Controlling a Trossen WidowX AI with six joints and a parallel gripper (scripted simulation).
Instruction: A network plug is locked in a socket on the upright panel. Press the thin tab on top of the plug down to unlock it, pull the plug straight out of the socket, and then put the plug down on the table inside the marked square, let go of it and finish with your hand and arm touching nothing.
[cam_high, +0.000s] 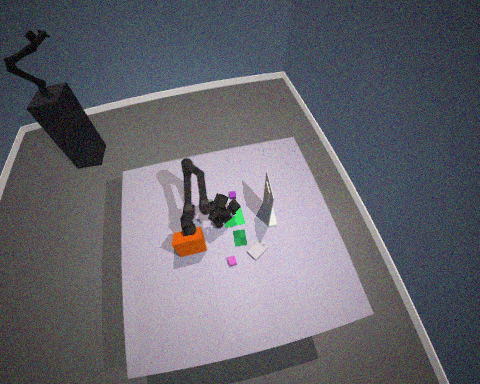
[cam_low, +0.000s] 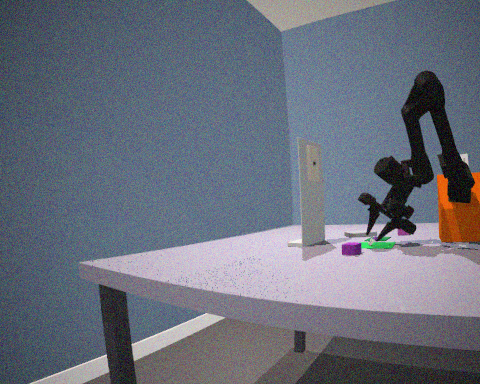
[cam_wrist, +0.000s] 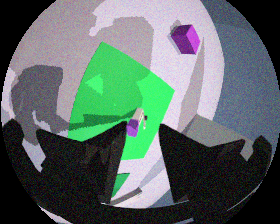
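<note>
The plug (cam_wrist: 136, 122), pale with a purple end, lies on or just above the bright green square (cam_high: 239, 218) (cam_low: 378, 245) (cam_wrist: 95, 107), near its edge. My gripper (cam_low: 373, 237) (cam_wrist: 143, 126) is partly open and low over the square. Its fingertips stand on either side of the plug with a gap at the right finger; the purple end is close to the left fingertip, and whether they touch is unclear. The upright panel (cam_high: 266, 211) (cam_low: 312, 210) stands beyond the square. Its socket (cam_low: 314, 163) shows a dark hole with no plug in it.
A purple cube (cam_high: 232, 194) (cam_low: 351, 248) (cam_wrist: 185, 39) lies near the bright square. A darker green patch (cam_high: 240, 237), a pale flat plate (cam_high: 257, 250) and a pink cube (cam_high: 231, 261) lie on its other side. An orange box (cam_high: 190, 245) (cam_low: 460, 215) is at the arm's base.
</note>
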